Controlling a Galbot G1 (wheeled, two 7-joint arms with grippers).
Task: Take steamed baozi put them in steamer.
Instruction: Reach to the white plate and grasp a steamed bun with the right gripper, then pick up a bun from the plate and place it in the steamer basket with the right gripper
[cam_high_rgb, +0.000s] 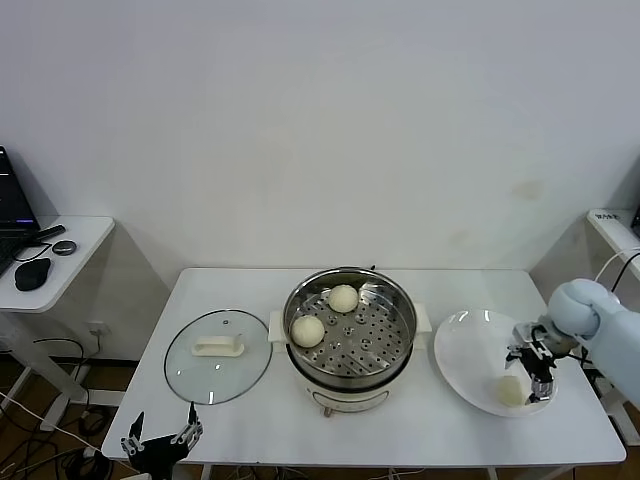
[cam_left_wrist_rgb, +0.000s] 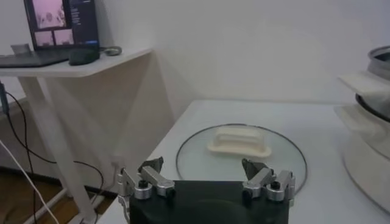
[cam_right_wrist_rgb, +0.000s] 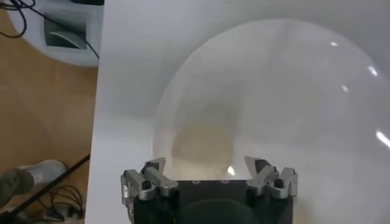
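The steel steamer (cam_high_rgb: 392, 352) stands mid-table with two cream baozi on its perforated tray, one at the back (cam_high_rgb: 343, 297) and one at the left (cam_high_rgb: 307, 330). A third baozi (cam_high_rgb: 511, 390) lies on the white plate (cam_high_rgb: 465, 350) at the right. My right gripper (cam_high_rgb: 532, 378) hovers open just over that baozi. In the right wrist view the baozi (cam_right_wrist_rgb: 204, 141) sits on the plate (cam_right_wrist_rgb: 292, 91), just ahead of the open gripper (cam_right_wrist_rgb: 209, 170). My left gripper (cam_high_rgb: 160, 443) is parked open at the table's front left corner.
The glass lid (cam_high_rgb: 218, 356) with its white handle lies flat left of the steamer, and in the left wrist view the lid (cam_left_wrist_rgb: 286, 159) is just ahead of the left gripper (cam_left_wrist_rgb: 207, 173). A side desk (cam_high_rgb: 70, 240) with a mouse stands at the far left.
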